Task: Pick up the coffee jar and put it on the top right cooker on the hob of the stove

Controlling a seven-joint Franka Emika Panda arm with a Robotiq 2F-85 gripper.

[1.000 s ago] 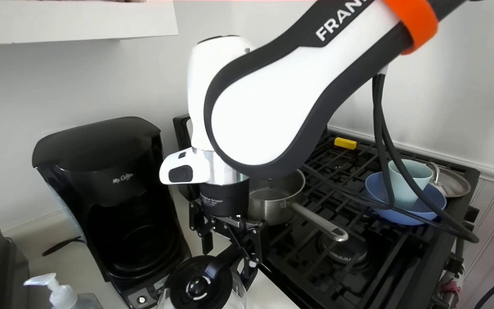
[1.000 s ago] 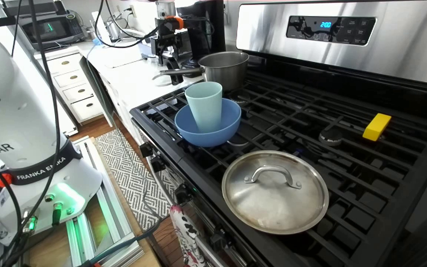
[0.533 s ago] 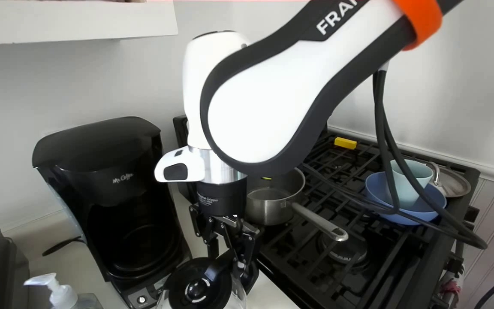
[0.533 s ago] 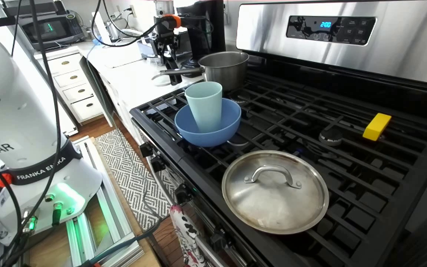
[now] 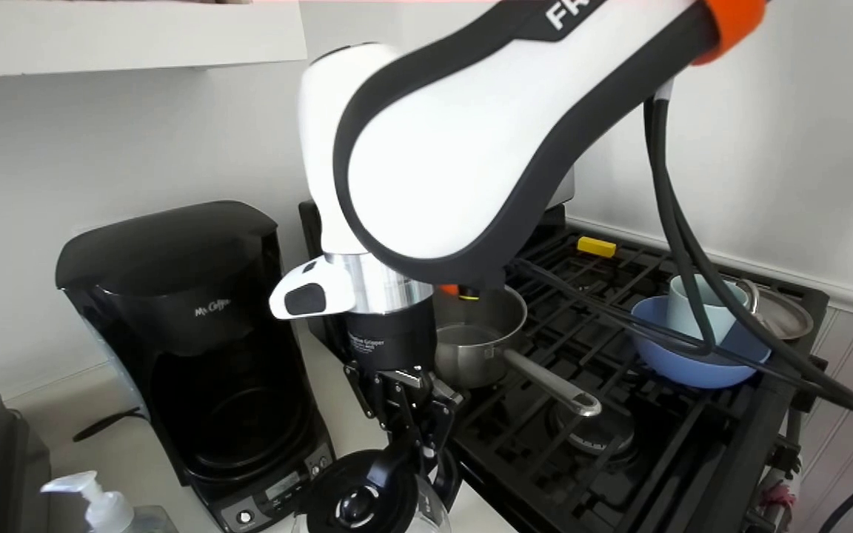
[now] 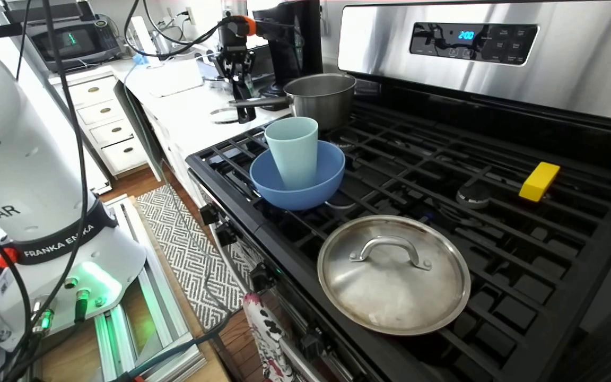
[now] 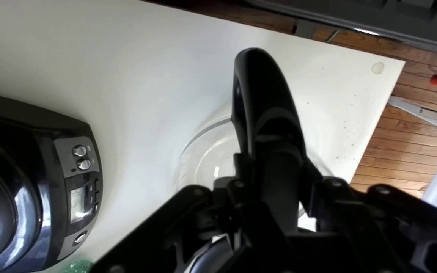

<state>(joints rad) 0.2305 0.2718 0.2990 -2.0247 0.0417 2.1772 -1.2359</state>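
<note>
The coffee jar, a glass carafe with a black lid (image 5: 356, 505), is partly cut off at the bottom of an exterior view. Its black handle (image 7: 258, 79) runs up between my fingers in the wrist view. My gripper (image 5: 417, 448) is shut on that handle. Through the wrist camera the clear glass body (image 7: 203, 163) shows over the white counter. Whether its base touches the counter I cannot tell. On the stove (image 6: 576, 63), the black hob (image 6: 433, 154) has the top right cooker (image 6: 472, 196) at its back right, beside a yellow block (image 6: 539, 182).
A steel saucepan (image 5: 471, 355) stands on the hob edge nearest the jar, its handle sticking out. Further along are a blue bowl (image 6: 297, 196) with a cup (image 6: 292, 148), and a steel lid (image 6: 395, 297). The black coffee machine (image 5: 175, 318) and a soap pump (image 5: 104, 507) flank the jar.
My gripper has closed on the handle. Arm and jar have shifted a little; in an exterior view the jar slid slightly right and down, away from the coffee machine.
</note>
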